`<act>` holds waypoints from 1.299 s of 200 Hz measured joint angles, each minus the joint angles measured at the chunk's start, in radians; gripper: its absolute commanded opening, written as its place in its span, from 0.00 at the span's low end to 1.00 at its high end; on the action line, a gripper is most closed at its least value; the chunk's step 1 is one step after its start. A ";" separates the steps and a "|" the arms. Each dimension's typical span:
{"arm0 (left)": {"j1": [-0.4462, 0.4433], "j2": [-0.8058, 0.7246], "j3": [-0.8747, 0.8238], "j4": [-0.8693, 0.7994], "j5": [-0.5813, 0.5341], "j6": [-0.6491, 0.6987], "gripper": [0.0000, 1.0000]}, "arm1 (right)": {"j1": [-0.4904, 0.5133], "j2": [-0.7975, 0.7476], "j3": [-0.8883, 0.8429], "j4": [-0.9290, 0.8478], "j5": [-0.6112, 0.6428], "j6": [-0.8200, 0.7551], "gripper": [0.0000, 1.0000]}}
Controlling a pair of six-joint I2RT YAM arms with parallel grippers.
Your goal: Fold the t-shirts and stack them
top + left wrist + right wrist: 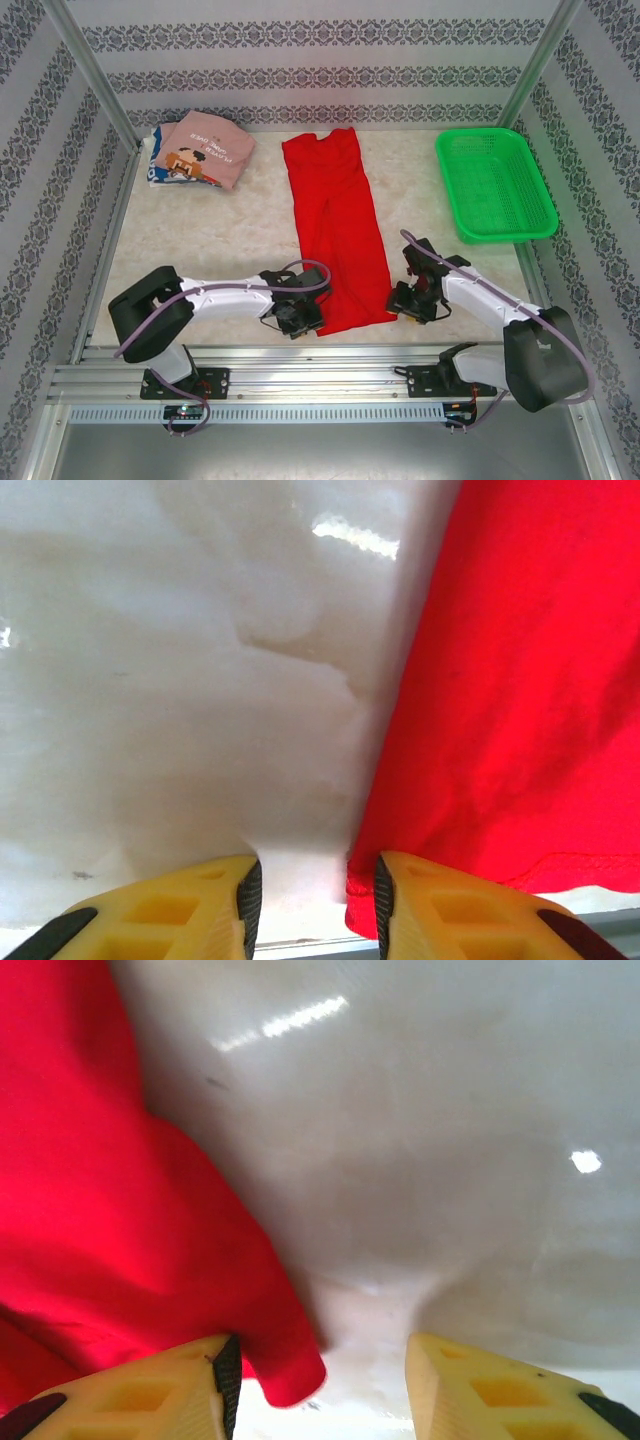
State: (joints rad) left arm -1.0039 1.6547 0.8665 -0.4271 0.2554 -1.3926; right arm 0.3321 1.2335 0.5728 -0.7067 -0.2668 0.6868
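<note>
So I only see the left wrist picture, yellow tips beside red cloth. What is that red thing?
Observer: A red t-shirt, lying as a long strip down the middle of the table.
Operator: Anything else on there?
Observer: A folded pink printed t-shirt at the far left corner, on a white-blue one.
Operator: And the other arm?
Observer: The right gripper sits open at the red t-shirt's near right corner.

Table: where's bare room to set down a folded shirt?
Bare table left of the red shirt, between the folded shirts and the left arm; also a strip between red shirt and basket. Crowded at the near edge, where left tool and right tool flank the hem.
</note>
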 measured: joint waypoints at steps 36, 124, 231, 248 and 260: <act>-0.003 0.051 0.069 -0.085 -0.006 0.003 0.30 | 0.000 0.057 0.020 0.062 -0.004 -0.002 0.44; -0.019 0.143 0.194 -0.046 0.010 0.024 0.02 | 0.006 0.068 0.012 0.074 -0.011 0.008 0.03; -0.036 -0.140 -0.002 0.149 -0.118 0.030 0.00 | 0.019 -0.095 0.012 0.007 -0.049 0.028 0.00; -0.036 -0.212 -0.034 0.124 -0.143 0.029 0.00 | 0.040 -0.130 0.013 -0.016 -0.051 0.045 0.00; -0.036 -0.259 -0.058 0.110 -0.160 0.027 0.00 | 0.060 -0.144 0.014 -0.030 -0.053 0.053 0.00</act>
State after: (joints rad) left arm -1.0397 1.3956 0.8082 -0.3172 0.0956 -1.3659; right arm 0.3916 1.0893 0.5869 -0.7364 -0.3195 0.7399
